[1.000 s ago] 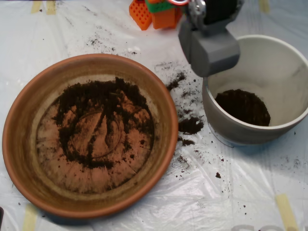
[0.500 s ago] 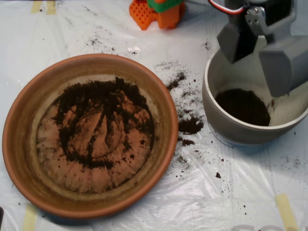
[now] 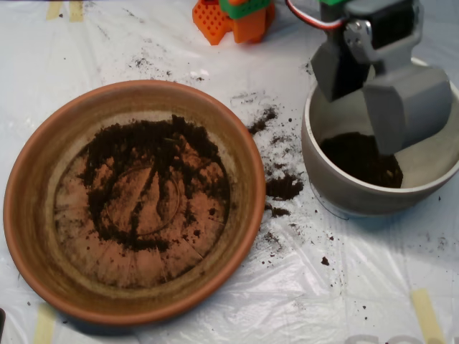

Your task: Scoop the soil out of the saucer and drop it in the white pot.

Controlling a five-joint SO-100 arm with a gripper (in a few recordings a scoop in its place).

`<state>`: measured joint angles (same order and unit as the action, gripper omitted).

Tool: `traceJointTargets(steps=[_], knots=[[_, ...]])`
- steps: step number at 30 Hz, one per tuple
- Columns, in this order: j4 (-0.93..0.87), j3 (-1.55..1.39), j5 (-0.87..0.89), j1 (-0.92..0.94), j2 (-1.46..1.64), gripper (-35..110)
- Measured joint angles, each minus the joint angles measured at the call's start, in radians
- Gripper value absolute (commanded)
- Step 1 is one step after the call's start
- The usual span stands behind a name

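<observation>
Overhead view: grey clamshell scoop (image 3: 368,89), its two halves spread apart, poised over the white pot (image 3: 337,183). Soil (image 3: 154,175) lies thinly in the terracotta saucer (image 3: 29,208), heaped inside the pot, and scattered on the plastic sheet (image 3: 337,287) between them.

Crinkled clear plastic sheet (image 3: 344,301) over table, tape strips (image 3: 427,315)

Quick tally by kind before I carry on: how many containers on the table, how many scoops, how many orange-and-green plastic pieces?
Containers: 2, the saucer and the white pot
Scoops: 1, the scoop, over the pot
Orange-and-green plastic pieces: 1, the plastic piece at the top edge
Total: 4
</observation>
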<state>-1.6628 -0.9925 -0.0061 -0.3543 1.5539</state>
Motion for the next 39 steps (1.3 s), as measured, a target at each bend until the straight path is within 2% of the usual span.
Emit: traceJointTargets(steps=[6, 12, 21, 30, 39], knots=[[-0.118, 0.218, 0.018, 0.173, -0.011, 32], [-0.077, 0.064, 0.012, 0.357, -0.005, 34], [0.311, -0.584, -0.048, 0.614, 0.141, 32], [0.644, -1.02, 0.054, 0.89, 0.299, 34], [0.85, -1.233, 0.141, 1.086, 0.339, 35]])
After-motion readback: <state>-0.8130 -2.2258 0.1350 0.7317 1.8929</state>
